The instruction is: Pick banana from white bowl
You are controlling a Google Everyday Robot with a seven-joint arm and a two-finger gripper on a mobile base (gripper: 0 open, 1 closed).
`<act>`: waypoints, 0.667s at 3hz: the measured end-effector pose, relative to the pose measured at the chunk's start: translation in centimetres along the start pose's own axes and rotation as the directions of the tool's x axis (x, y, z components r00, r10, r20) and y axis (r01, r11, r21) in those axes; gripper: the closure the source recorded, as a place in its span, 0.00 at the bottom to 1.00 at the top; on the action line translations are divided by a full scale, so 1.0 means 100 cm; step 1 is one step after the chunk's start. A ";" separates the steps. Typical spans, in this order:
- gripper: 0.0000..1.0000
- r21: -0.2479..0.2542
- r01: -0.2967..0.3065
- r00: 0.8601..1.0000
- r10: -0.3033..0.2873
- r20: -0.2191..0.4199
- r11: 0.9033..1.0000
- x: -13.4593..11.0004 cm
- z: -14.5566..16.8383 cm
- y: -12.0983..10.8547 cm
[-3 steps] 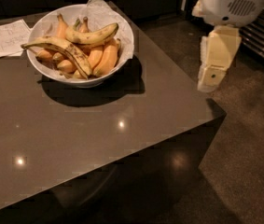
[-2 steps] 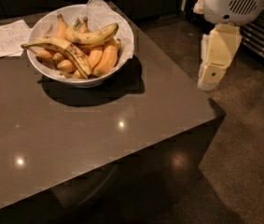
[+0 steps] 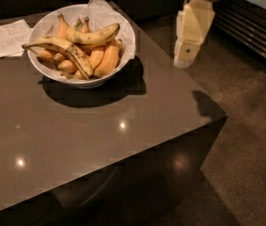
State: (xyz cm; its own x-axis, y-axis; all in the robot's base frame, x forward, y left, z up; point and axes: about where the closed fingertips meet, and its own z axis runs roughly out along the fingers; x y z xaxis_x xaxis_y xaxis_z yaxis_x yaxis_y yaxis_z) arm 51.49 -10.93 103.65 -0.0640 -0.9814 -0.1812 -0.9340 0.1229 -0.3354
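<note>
We see the gripper [image 3: 187, 56] at the end of a cream arm. It hangs in the air near the far right corner of the dark table [image 3: 99, 140]. It touches nothing. We cannot tell if it is spread wide or squeezed closed.

Well apart from the gripper, to its left as we look, sits the white bowl [image 3: 123, 44] on the table. The bowl is full of bananas. The banana [image 3: 95, 34] we care about lies on top of the pile, at the side of the bowl closest to the gripper. It is plump, yellow and curved.

A longer spotted banana [image 3: 62, 48] lies across the pile, farther from the gripper. Under both are short orange bananas [image 3: 103, 60].

A crumpled white paper [image 3: 102, 8] pokes up behind the bowl. A flat sheet of paper [image 3: 3, 39] with writing lies on the table beyond the bowl, farthest from the gripper.

Just below the gripper, a dark shadow [image 3: 205, 105] falls on the table's edge. Behind the gripper, on its other side, is a dark grille [image 3: 254, 32] by the floor [image 3: 250, 140].
</note>
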 end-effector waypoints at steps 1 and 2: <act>0.00 0.037 0.068 0.998 -0.067 -0.011 0.997 -0.047 -0.002 -0.031; 0.00 0.067 0.094 0.995 -0.095 0.018 0.993 -0.069 -0.002 -0.039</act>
State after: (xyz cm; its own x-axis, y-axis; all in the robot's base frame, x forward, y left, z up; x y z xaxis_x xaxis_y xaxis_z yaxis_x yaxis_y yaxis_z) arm 55.47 -4.70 106.38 0.0315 -0.9858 -0.1650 -0.9102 0.0399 -0.4122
